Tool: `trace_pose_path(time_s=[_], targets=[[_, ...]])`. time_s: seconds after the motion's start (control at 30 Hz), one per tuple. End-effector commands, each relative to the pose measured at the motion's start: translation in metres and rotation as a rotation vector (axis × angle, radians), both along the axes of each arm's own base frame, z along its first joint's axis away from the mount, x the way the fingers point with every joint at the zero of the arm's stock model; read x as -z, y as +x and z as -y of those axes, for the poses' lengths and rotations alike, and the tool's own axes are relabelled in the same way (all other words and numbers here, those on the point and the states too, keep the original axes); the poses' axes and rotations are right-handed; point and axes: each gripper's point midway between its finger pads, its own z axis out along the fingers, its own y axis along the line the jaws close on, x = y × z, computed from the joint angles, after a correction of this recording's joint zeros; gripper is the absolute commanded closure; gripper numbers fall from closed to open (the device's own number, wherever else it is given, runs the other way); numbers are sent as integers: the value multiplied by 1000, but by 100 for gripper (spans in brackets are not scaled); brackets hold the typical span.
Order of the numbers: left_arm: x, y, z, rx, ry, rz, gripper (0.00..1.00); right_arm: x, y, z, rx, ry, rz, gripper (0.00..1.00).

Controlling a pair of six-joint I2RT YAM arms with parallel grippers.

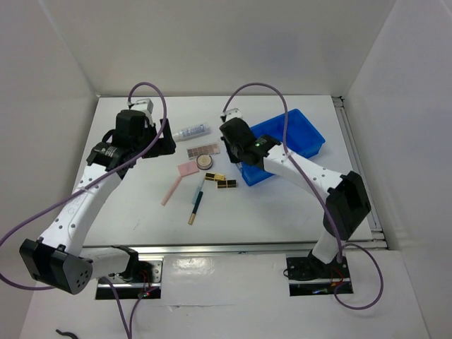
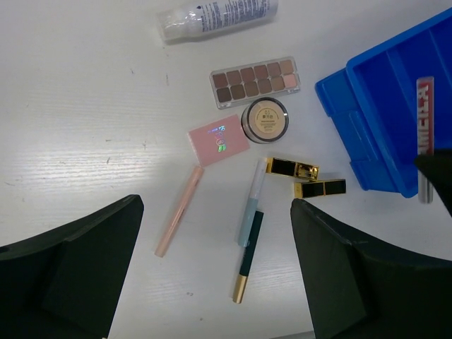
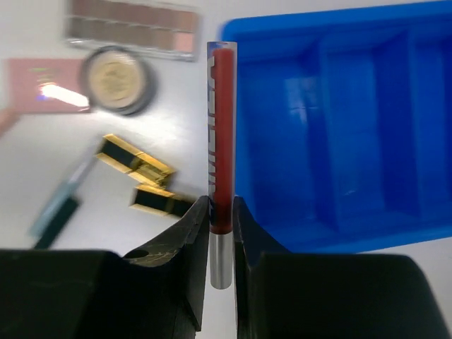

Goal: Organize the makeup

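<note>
The right jaws were squeezed shut on a red tube with a silver end. They held it near that end, so the long red part stuck out in front. The tube hung by one wall of the blue bin, partly over the counter and partly over the bin. That looked like a good spot for moving it across and dropping it into one of the bin's little boxes. In the parts of the bin that showed, the boxes had no makeup in them. The left jaws were wide apart and held nothing. They hung above the counter and faced down at the rest of the makeup, maybe waiting for a turn. The other things lay on the counter beside the bin, not in it. The brown eyeshadow palette lay just beside the round compact, and the pink pad lay close to both. The pink stick lay near the pad's corner. A pale blue pencil lay next to a black-gold pencil. Two small black-gold cases sat nearest the bin. A clear bottle lay off by itself, farther back. I think most of the tidying was not done yet.
</note>
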Motion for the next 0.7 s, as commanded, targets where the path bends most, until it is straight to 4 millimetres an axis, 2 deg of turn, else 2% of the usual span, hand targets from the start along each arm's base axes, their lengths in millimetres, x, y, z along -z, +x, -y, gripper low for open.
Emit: trace_pose_path(time_s=[0.0,0.2,0.23,0.33,0.37,0.4,0.5,0.57,0.6,0.63,0.67], targets=[[-19,7,4,26,0,48,0,13,35,25,59,-106,33,94],[-16,6,-2,16,31,44,0,35,61,48,84,-101,10,92],[-13,5,-2,16,33,35,0,33,63,44,75,-82,19,92],[-12,6,-3,9,39,37,0,52,67,54,78,-118,-17,91],[-12,6,-3,9,39,37,0,49,68,51,72,-107,-13,90],[-12,6,-3,9,39,37,0,54,68,50,58,-114,-25,89],[-16,4,-4,8,36,45,0,58,68,49,65,-112,-34,70],[-16,4,-4,8,36,45,0,48,68,48,73,-96,-27,46],[-16,4,-4,8,36,45,0,48,68,48,81,-89,-29,41],[-16,4,-4,8,36,45,0,33,68,48,81,-74,-9,38],[-16,4,-4,8,36,45,0,28,67,48,91,-56,-2,38]])
